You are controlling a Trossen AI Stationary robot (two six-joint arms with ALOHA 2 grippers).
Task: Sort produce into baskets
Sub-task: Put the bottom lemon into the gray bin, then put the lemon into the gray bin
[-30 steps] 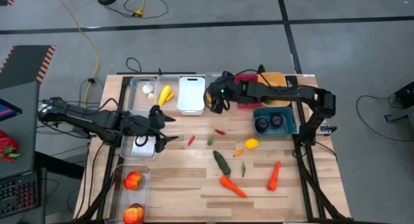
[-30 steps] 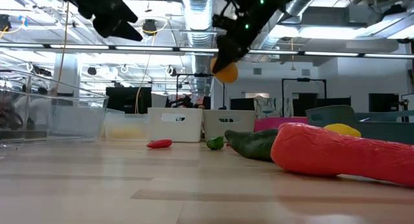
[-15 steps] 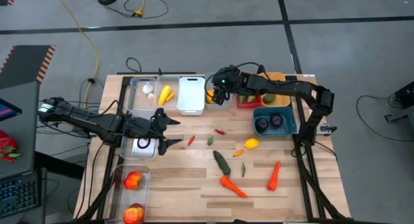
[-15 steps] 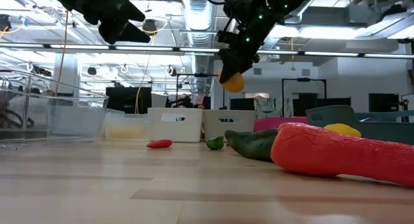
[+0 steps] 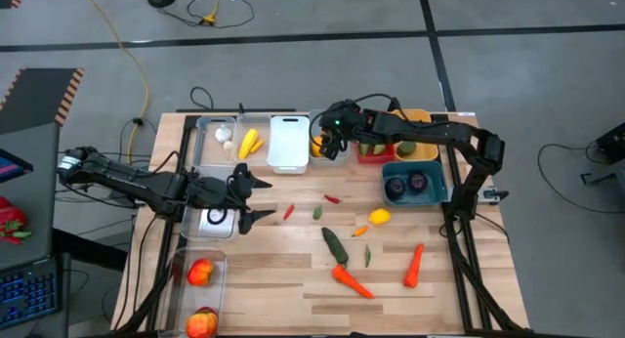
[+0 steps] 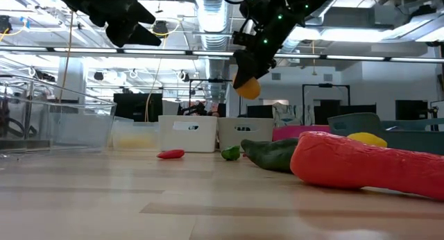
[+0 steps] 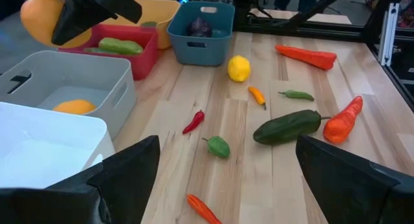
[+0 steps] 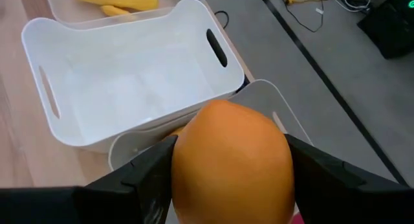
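Note:
My right gripper (image 5: 326,144) is shut on a round orange fruit (image 8: 229,156) above the grey bin (image 8: 262,98), which lies beside the white bin (image 8: 123,81) at the table's far edge. Another orange fruit (image 7: 74,106) lies in the grey bin. My left gripper (image 5: 246,195) is open and empty over the table's left part, its fingers (image 7: 126,172) wide apart. Loose on the table are a cucumber (image 5: 335,245), two carrots (image 5: 352,279), a lemon (image 5: 379,217) and small chilies (image 5: 289,211). My right gripper pinches the orange fruit by its two opposite sides (image 8: 184,166) between its two fingers (image 8: 145,179). The fingers come from above, slanting down. The fruit hangs clear of the bin, sticking out below the fingertips in the low view (image 6: 248,88).
Bins line the far edge: clear ones with garlic (image 5: 224,135) and yellow pieces (image 5: 250,142), a red one (image 5: 376,150), an orange-yellow one (image 5: 418,118) and a teal one with purple rounds (image 5: 410,183). Clear bins with red-yellow fruit (image 5: 200,272) stand at the near left.
My right gripper has carried the orange fruit a little toward the table's far edge, over the grey bin, and then held still. The fruit stays clear of the bins.

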